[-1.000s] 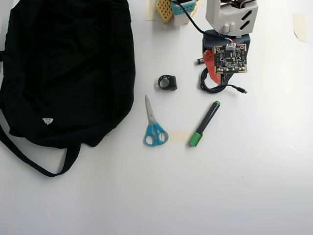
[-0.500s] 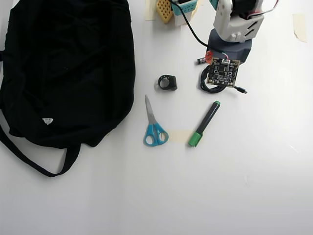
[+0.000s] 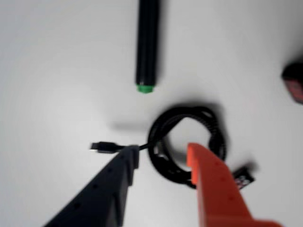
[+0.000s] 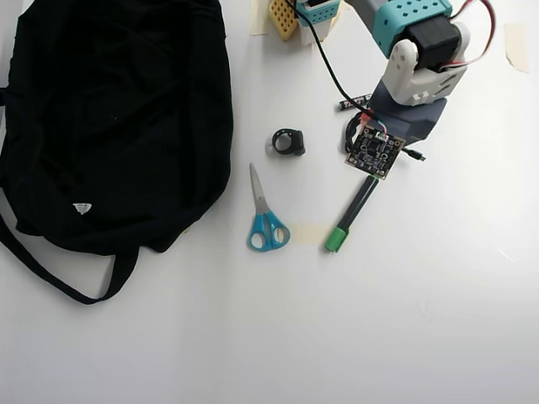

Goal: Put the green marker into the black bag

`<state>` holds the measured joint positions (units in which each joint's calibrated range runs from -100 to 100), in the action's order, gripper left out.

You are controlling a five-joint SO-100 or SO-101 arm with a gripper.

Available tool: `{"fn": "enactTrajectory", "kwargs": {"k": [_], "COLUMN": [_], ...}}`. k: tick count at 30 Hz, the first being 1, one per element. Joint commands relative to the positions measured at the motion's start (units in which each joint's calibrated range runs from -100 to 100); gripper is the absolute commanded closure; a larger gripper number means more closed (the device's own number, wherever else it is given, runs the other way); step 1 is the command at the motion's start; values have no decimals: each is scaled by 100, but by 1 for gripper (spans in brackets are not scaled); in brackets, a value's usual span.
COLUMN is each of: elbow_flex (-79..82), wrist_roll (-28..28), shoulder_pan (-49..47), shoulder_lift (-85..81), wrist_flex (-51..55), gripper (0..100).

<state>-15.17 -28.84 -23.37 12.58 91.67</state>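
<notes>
White tabletop (image 4: 438,320) carries everything. The green marker (image 4: 352,215) lies just beside the blue scissors (image 4: 264,219), well apart from the black bag (image 4: 109,118) at the overhead view's left. The gripper (image 3: 163,152) hangs above a coiled black cable (image 3: 215,137), jaws spread apart and holding nothing.

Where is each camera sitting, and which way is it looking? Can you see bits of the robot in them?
Wrist view: rides on the arm just above the white table, looking down past the gripper; its dark and orange jaws stand apart over the coiled black cable, with the green marker beyond.
Overhead view: fixed high up, looking straight down on the black bag, blue scissors and the arm reaching in from the top edge.
Both show the green marker on the table; the cable is mostly hidden under the arm from overhead.
</notes>
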Motion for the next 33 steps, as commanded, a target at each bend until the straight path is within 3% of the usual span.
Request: {"fn": "enactTrajectory", "kwargs": {"k": [1,8,21,33], "elbow_flex": [-190,-244,-405,-2292], "wrist_roll": [-142,-142,-63,-42], "shoulder_pan": [-42,33,-12,-49], "shoulder_lift": [-30,294,1008,2261], "wrist_flex": [-278,-459,-459,-373], "gripper": [85,78,78,78]}}
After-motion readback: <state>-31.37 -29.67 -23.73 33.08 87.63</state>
